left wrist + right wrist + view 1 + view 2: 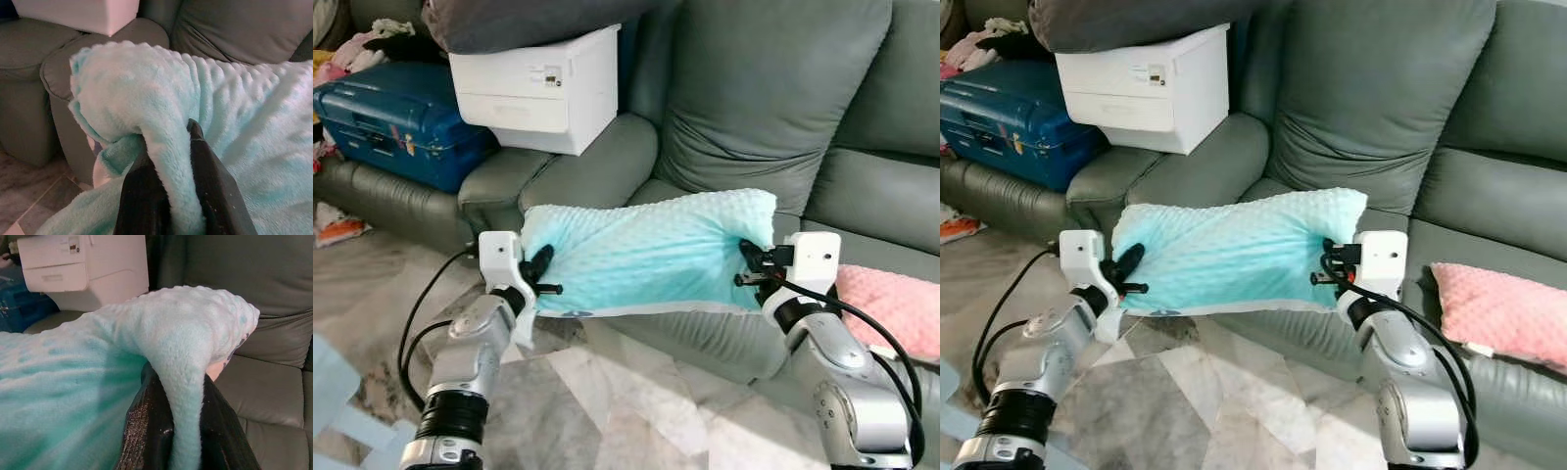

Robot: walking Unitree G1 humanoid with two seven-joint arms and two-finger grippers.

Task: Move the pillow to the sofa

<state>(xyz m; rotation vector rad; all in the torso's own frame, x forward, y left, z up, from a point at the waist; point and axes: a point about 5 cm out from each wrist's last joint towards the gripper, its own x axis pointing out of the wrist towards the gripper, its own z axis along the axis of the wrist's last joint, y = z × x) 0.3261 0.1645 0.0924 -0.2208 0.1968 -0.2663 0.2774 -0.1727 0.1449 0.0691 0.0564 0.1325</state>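
— Left gripper [540, 273] first: what has it got?

— Its fingers [210, 181] are pinched on a fold at one end of the mint-green pillow [646, 255]. The right gripper [756, 264] is clamped the same way on the other end, a ridge of plush squeezed between its fingers [146, 426].

— Where is the pillow?

— Centre of the frame, stretched between both arms in front of the grey sofa [862, 186], at the seat's front edge; whether it touches the seat is hard to judge.

— Any writing?

— A small label on the white box [543, 88], upper left, is too blurred to read.

— Containers?

— A closed blue suitcase [396, 117] beside the box. A pink cushion [1498, 304] lies lower right.
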